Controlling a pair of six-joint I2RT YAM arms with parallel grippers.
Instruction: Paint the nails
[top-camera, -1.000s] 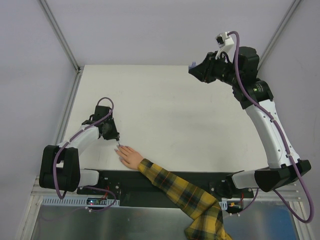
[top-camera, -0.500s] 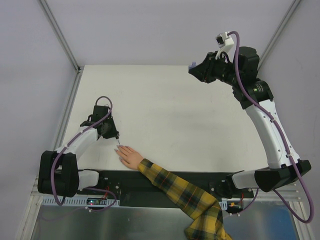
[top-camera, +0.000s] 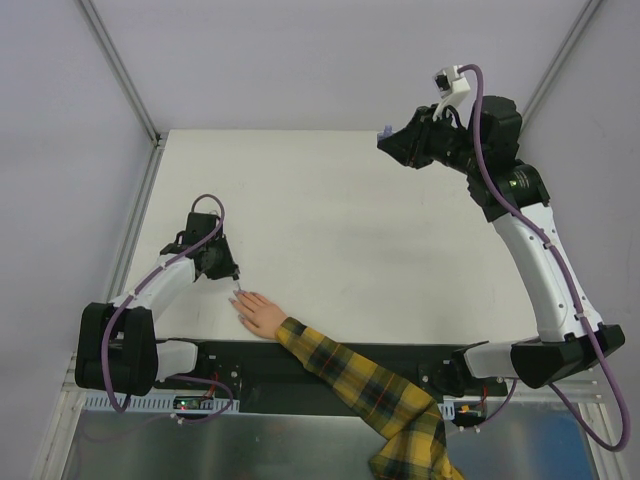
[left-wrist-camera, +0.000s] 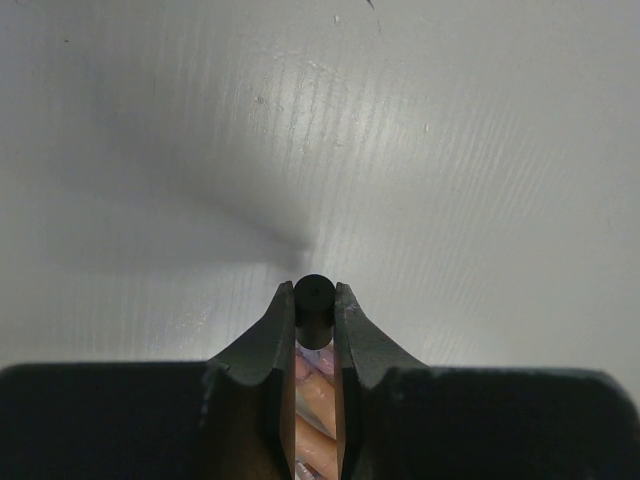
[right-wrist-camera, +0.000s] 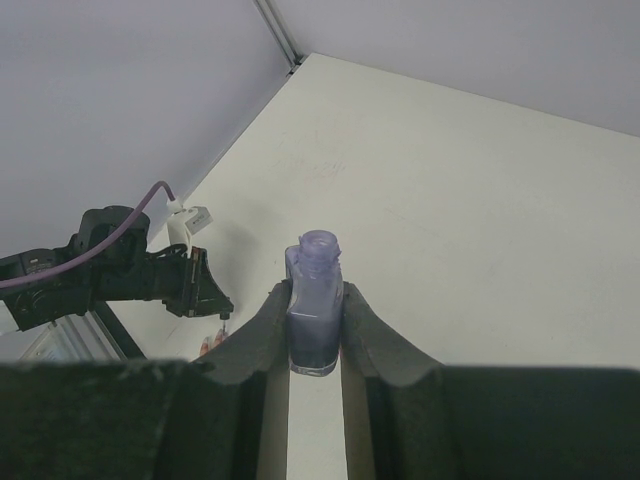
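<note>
The peach mannequin hand (top-camera: 262, 314) lies near the table's front edge, its yellow-and-black plaid sleeve (top-camera: 360, 390) trailing off to the right. My left gripper (top-camera: 231, 274) is shut on the black brush cap (left-wrist-camera: 314, 300), held upright with the thin brush (top-camera: 236, 291) pointing down at the fingertips. Through the jaw gap in the left wrist view I see the peach fingers and a pale lilac nail (left-wrist-camera: 320, 356) right under the cap. My right gripper (top-camera: 386, 135) is shut on the open purple polish bottle (right-wrist-camera: 315, 310), held high over the far right of the table.
The white table (top-camera: 350, 230) has a metal rail (top-camera: 135, 230) along its left side and a black base strip (top-camera: 250, 365) at the front. My left arm (right-wrist-camera: 120, 270) shows in the right wrist view, with the fingertips (right-wrist-camera: 210, 343) below it.
The left arm's elbow has shifted slightly; its gripper stays over the fingertips. The right arm holds the bottle almost still.
</note>
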